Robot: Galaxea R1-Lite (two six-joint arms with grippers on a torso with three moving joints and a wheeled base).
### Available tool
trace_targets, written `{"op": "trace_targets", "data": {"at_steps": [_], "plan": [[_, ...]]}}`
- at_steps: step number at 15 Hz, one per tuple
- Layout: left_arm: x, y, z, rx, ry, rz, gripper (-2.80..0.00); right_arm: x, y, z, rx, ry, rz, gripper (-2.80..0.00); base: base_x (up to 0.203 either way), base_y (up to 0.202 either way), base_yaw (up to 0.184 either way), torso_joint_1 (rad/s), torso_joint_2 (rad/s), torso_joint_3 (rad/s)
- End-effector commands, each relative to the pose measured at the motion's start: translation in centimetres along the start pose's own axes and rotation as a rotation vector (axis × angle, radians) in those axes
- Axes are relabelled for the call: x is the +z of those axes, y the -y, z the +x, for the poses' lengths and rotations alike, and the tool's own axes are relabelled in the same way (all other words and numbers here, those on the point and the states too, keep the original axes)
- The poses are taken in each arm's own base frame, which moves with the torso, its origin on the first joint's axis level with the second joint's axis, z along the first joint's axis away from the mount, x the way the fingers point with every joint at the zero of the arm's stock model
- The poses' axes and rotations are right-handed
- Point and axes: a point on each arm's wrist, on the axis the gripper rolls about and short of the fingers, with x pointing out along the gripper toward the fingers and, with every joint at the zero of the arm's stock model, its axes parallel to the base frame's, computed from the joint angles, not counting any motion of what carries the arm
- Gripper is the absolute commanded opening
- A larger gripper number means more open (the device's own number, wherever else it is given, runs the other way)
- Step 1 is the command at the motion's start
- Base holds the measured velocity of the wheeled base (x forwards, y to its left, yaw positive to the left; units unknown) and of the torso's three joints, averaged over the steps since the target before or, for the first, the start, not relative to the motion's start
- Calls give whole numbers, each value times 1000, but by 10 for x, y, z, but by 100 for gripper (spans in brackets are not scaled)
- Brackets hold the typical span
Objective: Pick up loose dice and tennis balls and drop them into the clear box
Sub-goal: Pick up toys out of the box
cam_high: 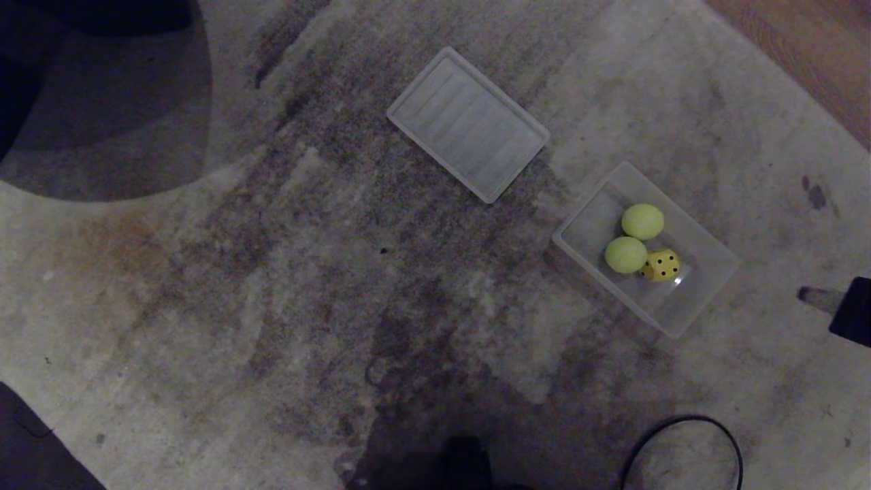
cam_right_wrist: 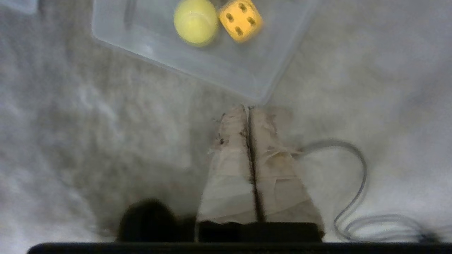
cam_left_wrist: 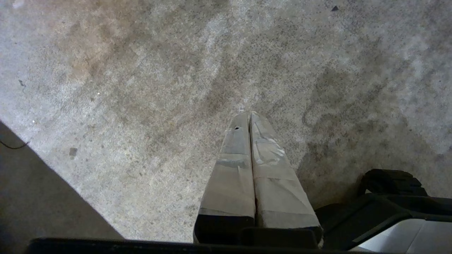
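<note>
The clear box (cam_high: 708, 279) sits on the carpet at the right of the head view, holding two tennis balls (cam_high: 642, 221) (cam_high: 625, 254) and a yellow die (cam_high: 661, 265) with black pips. In the right wrist view the clear box (cam_right_wrist: 226, 67) holds one visible tennis ball (cam_right_wrist: 195, 22) beside the yellow die (cam_right_wrist: 241, 19). My right gripper (cam_right_wrist: 247, 109) is shut and empty, hanging over bare carpet just short of the box's near corner. My left gripper (cam_left_wrist: 248, 114) is shut on nothing, over bare carpet. Only the right gripper shows in the head view.
A flat ribbed translucent lid (cam_high: 468, 124) lies on the carpet behind and to the left of the box. A black cable (cam_high: 684, 439) loops on the floor at the near right, seen too as a cable (cam_right_wrist: 356, 183) beside my right gripper. Wooden floor (cam_high: 810, 47) borders the carpet far right.
</note>
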Motion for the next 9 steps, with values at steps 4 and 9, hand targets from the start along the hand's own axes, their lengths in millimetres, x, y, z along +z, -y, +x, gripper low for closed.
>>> {"op": "trace_targets", "data": {"at_steps": [4, 9], "plan": [[0, 0, 0, 3, -3, 0, -280, -43, 15, -121, 18, 192, 4, -280, 0, 0, 0, 0, 0, 0], [0, 0, 0, 1, -3, 0, -280, -104, 34, -137, -29, 110, -71, -280, 0, 0, 0, 0, 0, 0]]}}
